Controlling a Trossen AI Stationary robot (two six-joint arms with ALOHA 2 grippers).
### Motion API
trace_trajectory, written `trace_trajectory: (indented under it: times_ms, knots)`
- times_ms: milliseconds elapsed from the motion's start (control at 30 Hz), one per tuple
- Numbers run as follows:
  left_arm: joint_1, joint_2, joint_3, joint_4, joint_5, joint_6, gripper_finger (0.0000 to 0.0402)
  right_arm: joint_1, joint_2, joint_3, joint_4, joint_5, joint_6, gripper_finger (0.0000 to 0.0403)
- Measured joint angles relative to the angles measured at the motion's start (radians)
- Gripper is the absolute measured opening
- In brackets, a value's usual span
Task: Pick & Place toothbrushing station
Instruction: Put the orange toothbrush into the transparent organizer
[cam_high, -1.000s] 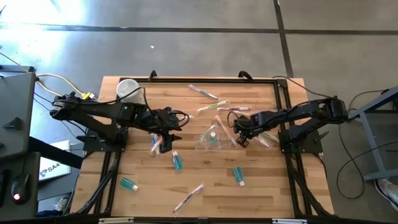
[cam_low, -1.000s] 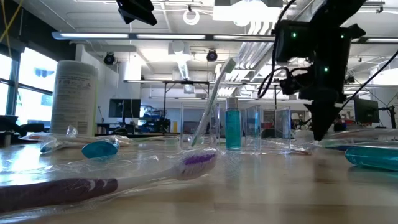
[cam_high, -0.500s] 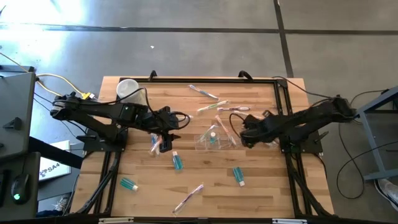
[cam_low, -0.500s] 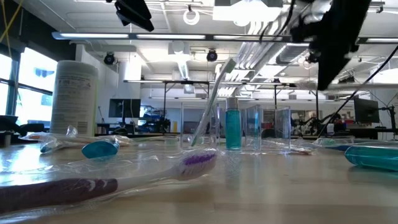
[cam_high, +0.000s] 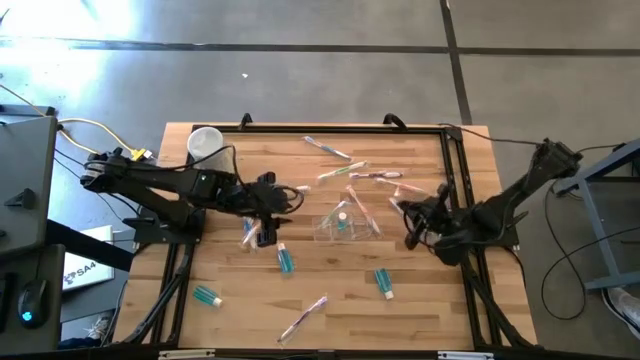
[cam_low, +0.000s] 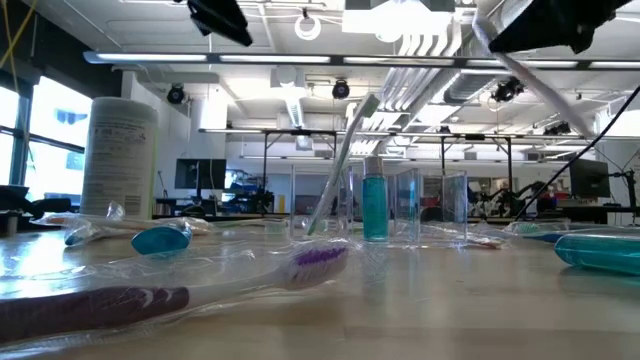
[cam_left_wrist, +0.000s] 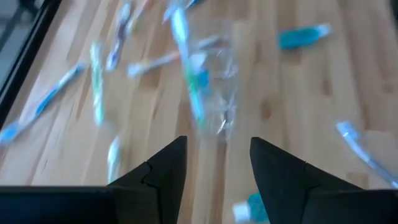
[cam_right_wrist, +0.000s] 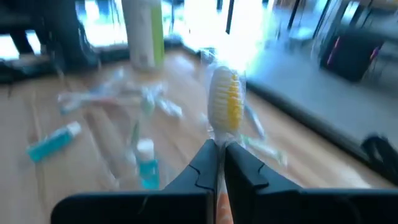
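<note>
**Inspector:** Where did the toothbrushing station (cam_high: 345, 224) stand at the time of inspection?

**Assistant:** Near the middle of the wooden bench (cam_high: 430, 310), between the two arms. It was a clear boxy holder, hard to pick out against the wood. In the low view (cam_low: 400, 205) a green toothbrush (cam_low: 345, 150) leaned in it and a teal toothpaste tube (cam_low: 374, 207) stood upright in it. Neither end effector touched it.

**Inspector:** State of the right end effector?

**Assistant:** The right end effector (cam_right_wrist: 219, 163) was clenched on a toothbrush with yellow bristles (cam_right_wrist: 226, 106), head pointing away from the wrist. From above it sat (cam_high: 412, 232) over the right part of the bench, apart from the station.

**Inspector:** And the left?

**Assistant:** The left end effector (cam_left_wrist: 217, 162) was released, its fingers (cam_left_wrist: 166, 167) parted with nothing between them. From above it hung (cam_high: 266, 232) left of the station, over a wrapped toothbrush (cam_high: 249, 233).

**Inspector:** Other items noted?

**Assistant:** A white cylindrical tub (cam_high: 205, 144) at the far left corner. Several wrapped toothbrushes lay behind the station (cam_high: 344, 171). Teal tubes lay loose on the near half: one (cam_high: 285, 258) just beside the left end effector, one (cam_high: 207, 296) toward the left edge, one (cam_high: 383, 282) right of centre. A purple-bristled toothbrush (cam_low: 150, 290) lay closest to the low camera.
</note>
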Motion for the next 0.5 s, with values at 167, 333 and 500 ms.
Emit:
trace_trajectory:
  times_ms: [167, 333, 500]
  knots:
    - [-0.017, 0.000, -0.064, 0.126, 0.003, 0.011, 0.0171, -0.004, -0.001, -0.163, 0.570, 0.041, -0.394, 0.0005]
    - [-0.014, 0.000, -0.135, 0.234, 0.007, 0.012, 0.0171, -0.037, 0.007, -0.306, 1.207, -0.228, -0.848, 0.0005]
    - [-0.015, 0.000, -0.178, 0.364, 0.089, 0.041, 0.0171, -0.132, 0.008, -0.461, 1.619, -0.490, -1.015, 0.0005]
